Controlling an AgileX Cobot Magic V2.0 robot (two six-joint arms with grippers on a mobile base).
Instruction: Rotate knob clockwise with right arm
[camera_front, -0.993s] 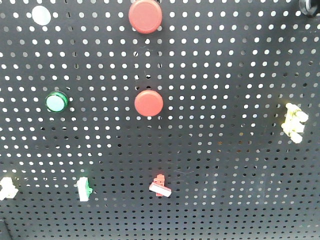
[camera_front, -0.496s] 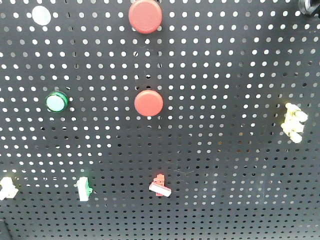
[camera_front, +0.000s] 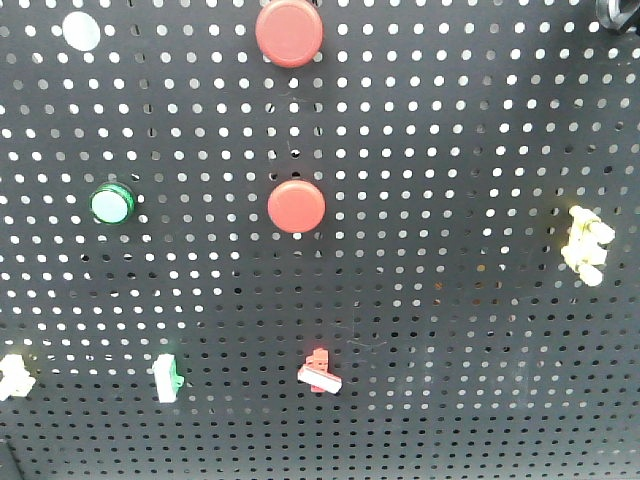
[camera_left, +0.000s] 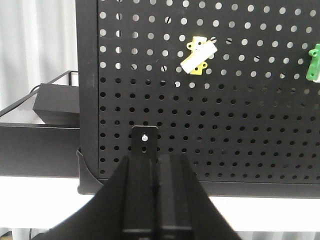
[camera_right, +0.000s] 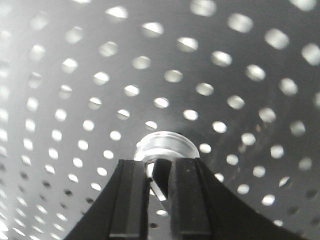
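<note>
The knob (camera_right: 166, 144), a shiny, silver dome, is sitting on the perforated board (camera_right: 235, 65) low in the middle of the right wrist view, with light shining through the holes around it. The right gripper (camera_right: 160, 167) is pointing straight at it. Its two dark fingers (camera_right: 132, 200) are standing close together with only a slim gap between them, and their tips are reaching the knob's lower edge. A thin sliver is showing in that gap, but whether the fingers are actually pinching the knob cannot be told.

In the left wrist view, the left gripper (camera_left: 155, 162) is hanging in front of the board's lower left corner, fingers pressed together and holding nothing. Above it, a yellow clip (camera_left: 199, 56) with a white bar is sitting tilted on the board, and a green clip (camera_left: 314, 62) is showing at the right edge. A black box (camera_left: 55, 100) is resting behind the board to the left.

In the front view, only a dark bit of the right gripper is showing, at the knob in the top right corner. Two red buttons (camera_front: 289, 32) (camera_front: 296, 206) are sitting one above the other, with a green light (camera_front: 111, 204) to their left and a pale round cap (camera_front: 82, 30) in the top left corner. A red clip (camera_front: 320, 372) is sitting tilted below them.
</note>
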